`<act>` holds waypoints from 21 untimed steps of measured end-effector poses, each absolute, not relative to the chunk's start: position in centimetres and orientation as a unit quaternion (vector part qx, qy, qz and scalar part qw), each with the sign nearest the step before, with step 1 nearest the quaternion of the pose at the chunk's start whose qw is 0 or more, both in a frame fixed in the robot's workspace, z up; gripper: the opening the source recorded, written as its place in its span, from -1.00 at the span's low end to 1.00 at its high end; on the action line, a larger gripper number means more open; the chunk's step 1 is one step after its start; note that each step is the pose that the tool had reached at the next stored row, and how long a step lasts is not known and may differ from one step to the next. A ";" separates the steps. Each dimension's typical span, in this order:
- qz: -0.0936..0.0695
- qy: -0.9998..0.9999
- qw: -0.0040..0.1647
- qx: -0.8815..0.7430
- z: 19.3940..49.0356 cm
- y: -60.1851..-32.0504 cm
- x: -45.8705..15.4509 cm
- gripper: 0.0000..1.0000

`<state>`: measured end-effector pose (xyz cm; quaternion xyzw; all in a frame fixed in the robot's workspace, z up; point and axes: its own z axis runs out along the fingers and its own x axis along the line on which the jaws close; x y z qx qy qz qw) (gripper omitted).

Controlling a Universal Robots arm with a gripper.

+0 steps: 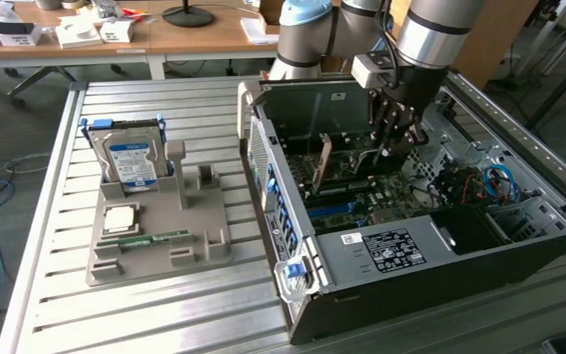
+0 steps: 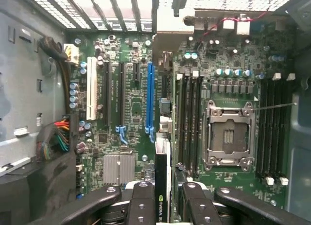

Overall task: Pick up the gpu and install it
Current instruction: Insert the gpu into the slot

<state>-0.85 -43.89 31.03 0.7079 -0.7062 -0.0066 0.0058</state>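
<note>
The gripper (image 1: 398,144) reaches down into the open computer case (image 1: 362,313), and its two fingers (image 2: 142,198) pinch the gpu (image 2: 163,176) from both flat sides. I think it holds the card that way so the card's far edge stays free to meet a slot. The case lies on its side, so the motherboard (image 2: 131,137) faces up and the arm can come straight down at it. The gpu stands on its thin edge above the board, just beside the long blue slot (image 2: 149,96). Its long side runs the same way as the slots, toward the wall of the case with the air holes. I cannot tell if it is touching a slot yet.
</note>
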 end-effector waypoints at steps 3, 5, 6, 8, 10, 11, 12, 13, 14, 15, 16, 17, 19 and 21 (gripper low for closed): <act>-0.007 -0.706 0.006 0.708 31.0 -44.5 -0.9 -0.47; -0.007 -0.706 0.006 0.708 31.0 -44.8 -0.9 -0.47; -0.007 -0.706 0.006 0.708 31.0 -44.8 -1.0 -0.47; -0.007 -0.706 0.006 0.708 31.0 -44.8 -1.1 -0.47; -0.007 -0.706 0.006 0.708 31.0 -44.8 -1.5 -0.47; -0.007 -0.706 0.006 0.708 31.0 -44.8 -1.7 -0.47; -0.007 -0.706 0.006 0.708 31.0 -44.8 -1.9 -0.47; -0.007 -0.706 0.006 0.708 31.0 -44.8 -1.9 -0.47; -0.007 -0.706 0.006 0.708 30.9 -44.9 -2.0 -0.47; -0.006 -0.706 0.006 0.708 30.9 -45.0 -2.0 -0.47; -0.007 -0.706 0.006 0.708 30.9 -45.1 -2.0 -0.47; -0.007 -0.706 0.006 0.708 30.8 -45.3 -2.0 -0.47; -0.007 -0.706 0.006 0.708 30.8 -45.5 -2.1 -0.47; -0.007 -0.706 0.006 0.708 30.7 -45.6 -2.1 -0.47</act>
